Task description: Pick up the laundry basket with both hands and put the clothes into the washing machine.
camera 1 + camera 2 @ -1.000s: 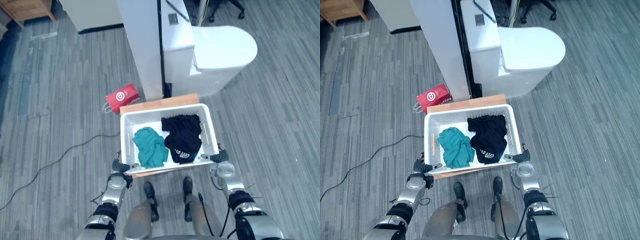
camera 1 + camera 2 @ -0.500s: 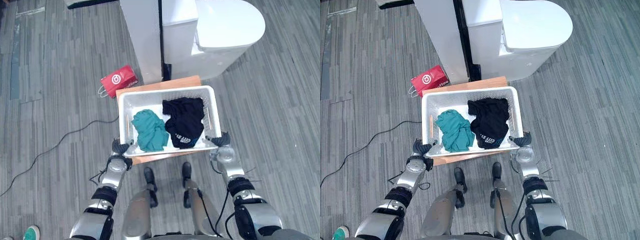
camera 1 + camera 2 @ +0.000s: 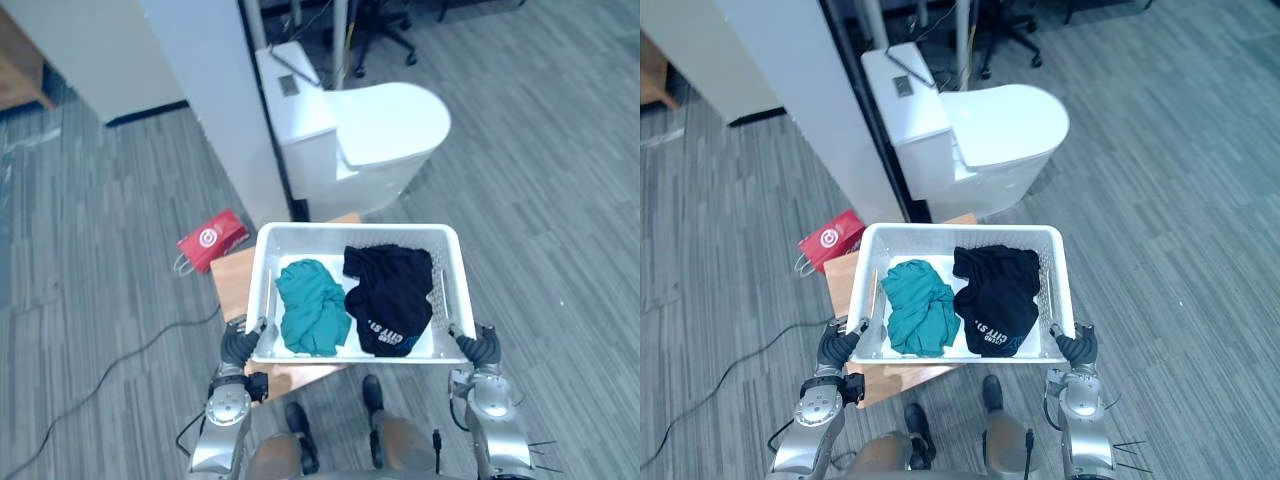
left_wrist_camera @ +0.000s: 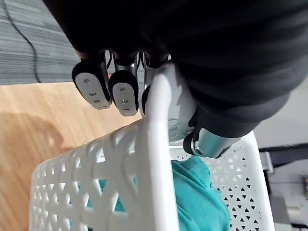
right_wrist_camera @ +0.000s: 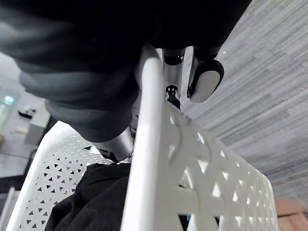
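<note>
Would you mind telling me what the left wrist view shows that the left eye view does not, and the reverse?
Left wrist view, close up: the left robot hand curls its fingers over the white basket's rim, thumb inside the wall. Left eye view: the black garment, the right robot hand at the basket's opposite end, a red bag on the floor, the white toilet beyond. Both: the basket, the teal garment in it, the wooden surface below.

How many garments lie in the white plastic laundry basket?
2. A teal garment lies in the left half of the white plastic laundry basket; a black garment with white print beside it, on the right. Others may hide beneath.
</note>
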### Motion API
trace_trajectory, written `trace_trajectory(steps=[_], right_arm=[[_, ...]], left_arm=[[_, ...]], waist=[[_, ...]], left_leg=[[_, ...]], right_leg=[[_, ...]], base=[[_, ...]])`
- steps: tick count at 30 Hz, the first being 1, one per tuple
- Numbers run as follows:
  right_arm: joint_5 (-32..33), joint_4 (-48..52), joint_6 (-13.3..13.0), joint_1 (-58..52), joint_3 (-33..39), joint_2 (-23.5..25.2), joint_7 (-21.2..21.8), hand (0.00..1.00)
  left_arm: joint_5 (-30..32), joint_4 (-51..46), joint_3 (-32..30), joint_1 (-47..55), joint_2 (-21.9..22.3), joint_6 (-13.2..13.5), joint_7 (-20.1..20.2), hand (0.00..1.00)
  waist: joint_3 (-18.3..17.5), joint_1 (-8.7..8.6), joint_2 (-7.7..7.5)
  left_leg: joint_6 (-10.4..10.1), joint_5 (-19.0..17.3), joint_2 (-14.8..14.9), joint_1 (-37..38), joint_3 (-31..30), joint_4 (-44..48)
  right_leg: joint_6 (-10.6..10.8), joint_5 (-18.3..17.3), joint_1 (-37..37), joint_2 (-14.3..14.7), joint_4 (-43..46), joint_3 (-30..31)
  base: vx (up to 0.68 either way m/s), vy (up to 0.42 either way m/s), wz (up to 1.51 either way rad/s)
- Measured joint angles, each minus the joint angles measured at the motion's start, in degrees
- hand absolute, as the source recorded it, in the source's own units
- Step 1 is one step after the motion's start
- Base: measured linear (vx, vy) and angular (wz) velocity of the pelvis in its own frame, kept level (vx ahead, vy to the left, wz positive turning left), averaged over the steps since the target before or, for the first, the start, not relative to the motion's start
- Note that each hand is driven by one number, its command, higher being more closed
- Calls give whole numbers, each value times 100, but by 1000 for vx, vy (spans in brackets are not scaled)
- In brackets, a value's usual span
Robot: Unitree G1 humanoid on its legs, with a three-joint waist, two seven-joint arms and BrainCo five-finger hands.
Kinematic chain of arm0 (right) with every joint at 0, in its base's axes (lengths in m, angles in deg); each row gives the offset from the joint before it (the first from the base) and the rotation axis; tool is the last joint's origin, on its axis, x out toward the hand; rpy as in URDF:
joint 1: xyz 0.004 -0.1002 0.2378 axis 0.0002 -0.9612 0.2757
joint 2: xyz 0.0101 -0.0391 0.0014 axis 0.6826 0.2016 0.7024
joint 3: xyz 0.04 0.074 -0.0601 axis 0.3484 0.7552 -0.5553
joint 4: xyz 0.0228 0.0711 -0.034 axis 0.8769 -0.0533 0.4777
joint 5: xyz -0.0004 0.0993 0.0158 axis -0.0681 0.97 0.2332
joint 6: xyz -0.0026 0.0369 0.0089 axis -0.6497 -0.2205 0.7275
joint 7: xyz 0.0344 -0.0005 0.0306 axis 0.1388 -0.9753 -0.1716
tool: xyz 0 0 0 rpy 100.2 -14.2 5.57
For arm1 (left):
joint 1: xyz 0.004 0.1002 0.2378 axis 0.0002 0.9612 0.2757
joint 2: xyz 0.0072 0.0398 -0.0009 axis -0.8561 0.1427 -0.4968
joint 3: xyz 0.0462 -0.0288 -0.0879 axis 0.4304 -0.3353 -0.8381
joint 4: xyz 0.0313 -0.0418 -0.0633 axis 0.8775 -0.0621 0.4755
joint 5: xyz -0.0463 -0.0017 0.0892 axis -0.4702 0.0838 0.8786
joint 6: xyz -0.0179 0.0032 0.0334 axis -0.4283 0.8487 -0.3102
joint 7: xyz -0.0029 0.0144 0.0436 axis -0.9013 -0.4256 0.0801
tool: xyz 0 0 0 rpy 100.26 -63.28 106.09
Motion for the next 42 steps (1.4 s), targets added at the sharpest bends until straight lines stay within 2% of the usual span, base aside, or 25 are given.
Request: trace_trajectory(steps=[2, 4, 7, 8, 10, 11, 12, 13, 14, 15, 17, 20, 21, 23, 25, 28, 29, 30, 32, 35, 36, 38, 40, 41, 42], right_arm=[[0, -6, -24, 38, 9, 0, 3, 100], [4, -118, -27, 200, 20, -5, 2, 100], [29, -534, -48, 376, 15, -12, 3, 100], [28, -570, -48, 392, 13, -19, 5, 100], [24, -737, -37, 441, -33, -187, 13, 100], [24, -756, -23, 457, -48, -227, 19, 100], [34, -774, -14, 490, -128, -226, 8, 100], [54, -771, -14, 504, -155, -173, -13, 100], [77, -828, -6, 641, -235, -197, -64, 100], [78, -921, 32, 944, -375, -361, -87, 100], [72, -1028, 35, 1167, -642, -584, -79, 100], [69, -1029, 39, 1168, -743, -806, -9, 100], [70, -1028, 40, 1161, -746, -882, 4, 100], [71, -1028, 49, 1140, -700, -906, 0, 100], [73, -1027, 93, 1066, -632, -965, -5, 100], [67, -993, 113, 922, -522, -770, 0, 100], [58, -1023, 113, 872, -482, -739, 24, 100], [47, -1073, 120, 846, -435, -553, 21, 100], [-5, -1170, 140, 833, -384, -501, 46, 100], [-9, -1148, 137, 809, -409, -501, 104, 100], [-4, -1140, 133, 828, -411, -499, 126, 100], [-1, -1121, 90, 855, -415, -504, 134, 100], [-1, -1120, 94, 826, -418, -476, 133, 100], [-5, -1132, 109, 766, -406, -554, 134, 100], [-5, -1133, 121, 723, -358, -607, 142, 100]], left_arm=[[0, -26, -2, -23, -4, 2, -1, 100], [-1, -12, -11, -67, -53, 2, -4, 100], [-1, 138, -48, -146, -51, -1, -13, 100], [-1, 196, -50, -155, -45, -3, -15, 100], [-4, 452, -37, -267, 12, -69, -14, 100], [-5, 480, -31, -269, 14, -82, -14, 100], [-12, 509, -17, -288, -63, -88, -12, 100], [-19, 510, -24, -344, -169, -85, -12, 100], [-60, 562, -94, -431, -280, -86, -21, 100], [-131, 573, -166, -368, -170, -87, -95, 100], [-195, 601, -302, -55, 66, -86, -162, 100], [-239, 407, -264, 221, 149, -73, -195, 100], [-238, 359, -254, 214, 182, -73, -198, 100], [-238, 316, -274, 217, 218, -87, -211, 100], [-237, 304, -257, 224, 367, -133, -241, 100], [-231, 302, -240, 212, 436, -195, -231, 100], [-229, 298, -231, 245, 444, -197, -231, 100], [-230, 321, -234, 213, 366, -232, -229, 100], [-229, 318, -200, 236, 342, -339, -238, 100], [-229, 230, -201, 250, 309, -336, -256, 100], [-229, 186, -202, 249, 264, -332, -256, 100], [-229, 184, -177, 166, 156, -324, -253, 100], [-208, 187, -153, 147, 81, -326, -252, 100], [-197, 306, -38, 143, 30, -328, -252, 100], [-184, 419, -1, 140, 161, -337, -246, 100]], waist=[[-46, 0, -17], [-91, -18, -13], [-235, -23, -16], [-264, -24, 1], [-307, -72, 141], [-313, -47, 162], [-333, -76, 190], [-340, -173, 161], [-328, -25, 54], [-309, 241, 54], [-259, 484, 172], [-287, 537, 234], [-271, 598, 249], [-252, 640, 276], [-292, 670, 386], [-393, 661, 88], [-425, 650, 82], [-418, 589, -137], [-377, 476, -83], [-336, 449, 259], [-340, 450, 324], [-281, 291, 416], [-257, 155, 130], [-215, 111, 99], [-248, 152, 286]], left_leg=[[-21, -116, 125, 62, 417, 135], [-55, -239, 366, 225, 1176, 307], [-232, -355, 653, 585, 2109, 510], [-314, -409, 702, 677, 2271, 601], [-421, -524, 1406, 853, 2457, 1722], [-264, -501, 1686, 831, 2430, 2247], [580, -356, 2233, 565, 2055, 3240], [1016, -267, 2435, 348, 1766, 3547], [1152, -268, 2378, -145, 454, 4176], [740, -626, 1616, -514, -852, 4772], [615, -985, 609, -857, -1853, 4835], [250, -1041, -105, -1764, -2497, 3355], [-68, -840, -203, -2125, -2584, 2678], [-350, -457, -294, -2356, -2543, 1728], [-136, 75, -301, -2438, -2388, 1287], [479, 283, -663, -2223, -1979, 1435], [968, 390, -760, -1837, -2014, 1179], [957, 333, -931, -1605, -2072, 1102], [943, 64, -1037, -997, -2294, 898], [754, -332, -764, -104, -2577, 523], [685, -447, -636, 59, -2641, 455], [492, -601, -343, 510, -2850, 184], [399, -652, -434, 977, -2872, -77], [189, -843, -365, 1348, -2999, -60], [147, -868, -150, 1419, -3102, 118]], right_leg=[[-186, -102, -112, -160, -23, -821], [-482, -243, -323, -658, 383, -3214], [-1105, -374, -296, -1195, 1191, -5587], [-920, -252, -280, -1166, 1240, -5638], [-853, -402, -365, -640, 1308, -4895], [-902, -446, -355, -505, 1297, -4672], [-1002, -516, -315, -117, 1193, -4302], [-1052, -526, -278, 114, 1066, -4117], [-1196, -496, -225, 423, 920, -3722], [-1274, -442, -91, 731, 732, -3013], [-1173, -414, 418, 953, 377, -2319], [-916, -742, 893, 888, 5, -2159], [-730, -867, 995, 810, -65, -2306], [-955, -719, 1286, 838, -259, -2285], [-1068, -975, 1535, 956, -257, -2217], [-665, -1854, 1253, 568, 1296, -2440], [-37, -2140, 772, 396, 2825, -2524], [297, -2110, 339, 80, 4100, -2519], [-192, -2341, -203, -430, 5612, -2677], [-565, -2553, -895, -565, 5351, -2602], [-573, -2530, -1206, -514, 4966, -2487], [-132, -1884, -1717, -414, 3144, -1993], [382, -941, -1763, -724, 1309, -1385], [311, -108, -1768, -774, 1578, -1389], [97, 11, -1771, -612, 1933, -1348]], base=[[-86, 20, -129], [-3, -3, -161], [112, -93, -168], [197, -182, -199], [275, -237, -183], [275, -246, -178], [211, -214, -112], [152, -255, -120], [124, -210, -186], [195, -182, -236], [271, -97, -239], [232, -59, -130], [272, -15, -107], [344, -8, -77], [496, 44, -52], [635, 72, -6], [662, 39, 22], [807, 13, 43], [539, -33, 41], [645, -71, 25], [662, -185, 38], [786, -268, 60], [617, -283, 66], [715, -323, 48], [706, -310, 37]])
